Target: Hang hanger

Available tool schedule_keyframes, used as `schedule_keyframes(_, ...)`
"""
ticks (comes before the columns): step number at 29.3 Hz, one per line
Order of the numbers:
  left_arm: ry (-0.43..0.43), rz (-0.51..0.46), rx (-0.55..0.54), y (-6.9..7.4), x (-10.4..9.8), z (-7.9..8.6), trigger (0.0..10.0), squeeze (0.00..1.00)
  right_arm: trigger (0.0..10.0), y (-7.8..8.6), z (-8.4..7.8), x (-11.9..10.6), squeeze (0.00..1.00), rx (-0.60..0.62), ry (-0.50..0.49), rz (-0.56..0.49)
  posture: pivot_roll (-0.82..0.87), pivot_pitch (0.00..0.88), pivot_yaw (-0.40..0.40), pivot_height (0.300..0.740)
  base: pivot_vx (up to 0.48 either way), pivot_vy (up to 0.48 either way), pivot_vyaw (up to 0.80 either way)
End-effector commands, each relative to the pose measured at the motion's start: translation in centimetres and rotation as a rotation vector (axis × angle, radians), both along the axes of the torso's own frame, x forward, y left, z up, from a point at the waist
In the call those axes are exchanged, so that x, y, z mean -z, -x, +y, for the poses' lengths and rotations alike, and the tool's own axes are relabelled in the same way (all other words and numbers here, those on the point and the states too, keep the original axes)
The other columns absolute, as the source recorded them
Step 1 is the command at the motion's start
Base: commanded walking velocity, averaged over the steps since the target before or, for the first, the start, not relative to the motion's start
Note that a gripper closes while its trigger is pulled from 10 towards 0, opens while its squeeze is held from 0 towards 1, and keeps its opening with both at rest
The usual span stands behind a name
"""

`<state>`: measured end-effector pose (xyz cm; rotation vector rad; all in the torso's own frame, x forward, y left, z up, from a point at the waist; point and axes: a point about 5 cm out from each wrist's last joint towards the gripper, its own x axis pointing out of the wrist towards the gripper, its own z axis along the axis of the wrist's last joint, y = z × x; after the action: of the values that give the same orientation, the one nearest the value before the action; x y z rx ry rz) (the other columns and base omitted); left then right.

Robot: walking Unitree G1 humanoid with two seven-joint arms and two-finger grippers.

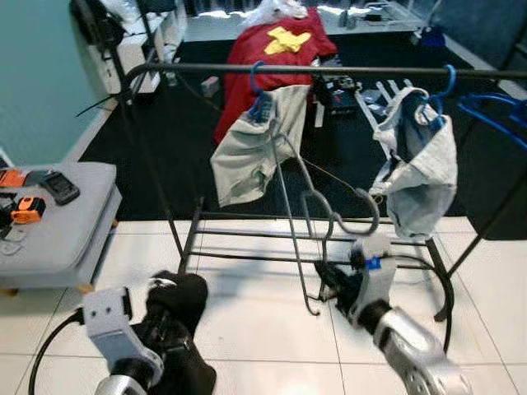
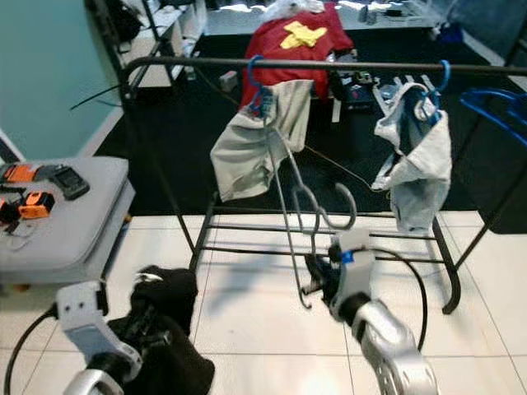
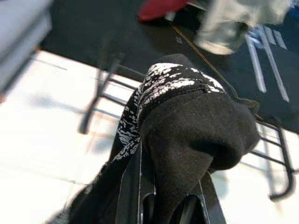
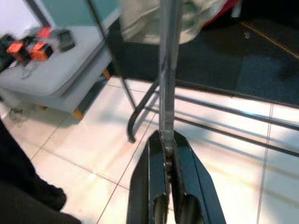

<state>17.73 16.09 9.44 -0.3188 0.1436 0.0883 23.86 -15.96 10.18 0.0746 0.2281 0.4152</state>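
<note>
- Right pincer point(image 4: 164, 161) clamped on the grey wire hanger point(image 1: 306, 210), held low in front of the black rack rail point(image 1: 329, 72), hook below the rail.
- Left pincer point(image 3: 161, 196) gripping a black garment point(image 3: 196, 121) low over the tiled floor point(image 1: 247, 329).
- Two garments on blue hangers: pale shirt point(image 1: 247, 148), light-blue piece point(image 1: 422, 164).
- Right wrist view alone: fingers point(image 4: 152, 182) pinching the wire.
- Grey padded bench at left, with orange-and-black gadgets.
</note>
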Motion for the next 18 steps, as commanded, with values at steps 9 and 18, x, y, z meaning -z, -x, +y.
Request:
schedule_keyframes(9,-0.04,-0.085,0.017,0.2,-2.0,0.0,10.0,0.0,10.0,-0.6,0.4,-1.4,0.0,0.021,-0.2,-0.02,-0.03,0.114,-0.012,0.74,0.0,0.0,0.75)
schedule_keyframes(18,-0.085,-0.077,-0.049,1.4,-2.2,0.1,10.0,0.0,10.0,0.0,-0.3,-1.9,0.0,0.061,-0.225,-0.034,-0.02,0.112,-0.001,0.74,0.0,0.0,0.71)
